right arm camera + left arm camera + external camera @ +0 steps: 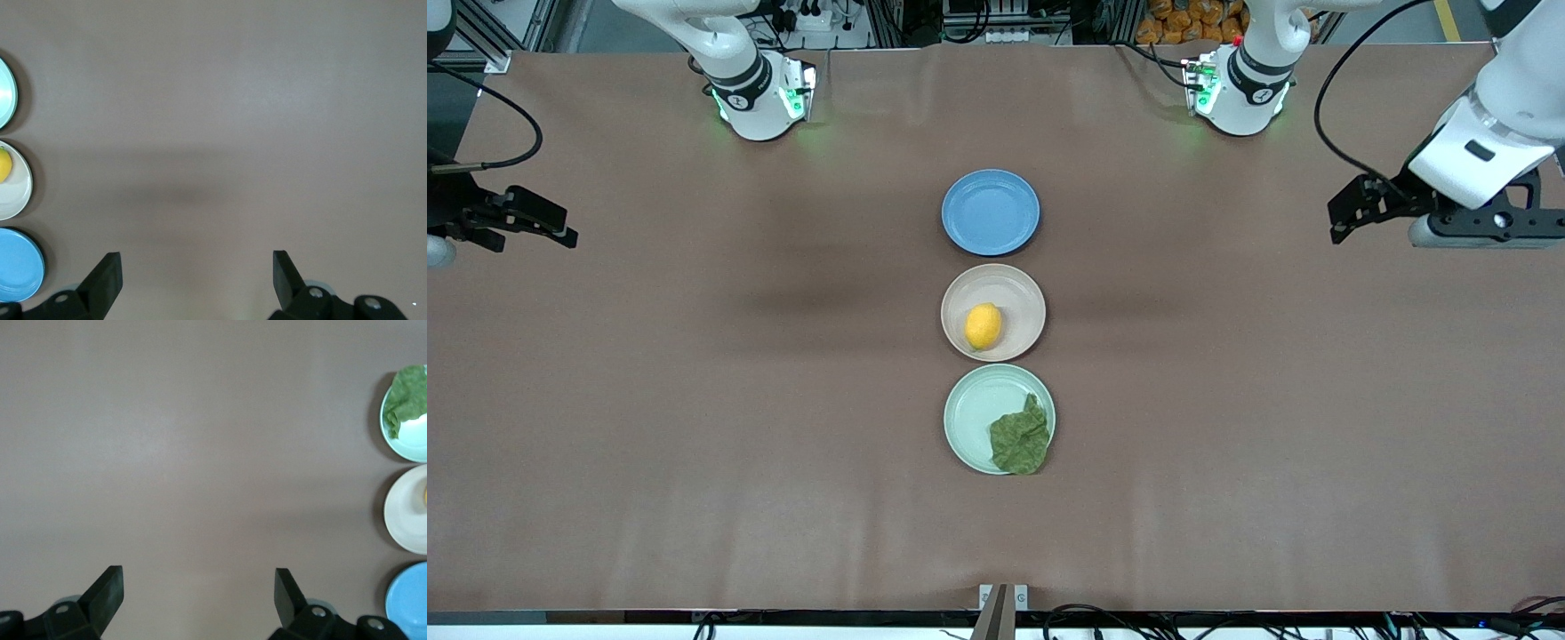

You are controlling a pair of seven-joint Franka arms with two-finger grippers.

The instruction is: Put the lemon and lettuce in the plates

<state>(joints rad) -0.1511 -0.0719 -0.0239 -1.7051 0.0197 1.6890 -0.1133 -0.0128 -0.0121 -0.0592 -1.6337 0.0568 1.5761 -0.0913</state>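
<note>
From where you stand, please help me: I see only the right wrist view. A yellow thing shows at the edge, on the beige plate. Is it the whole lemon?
Observer: Yes, the whole lemon lies inside the beige-pink plate.
Operator: And the lettuce?
Observer: The lettuce lies in the mint green plate, overlapping its rim toward the left arm's end.
Operator: Is the left gripper holding something?
Observer: No, the left gripper is open, over bare table.
</note>
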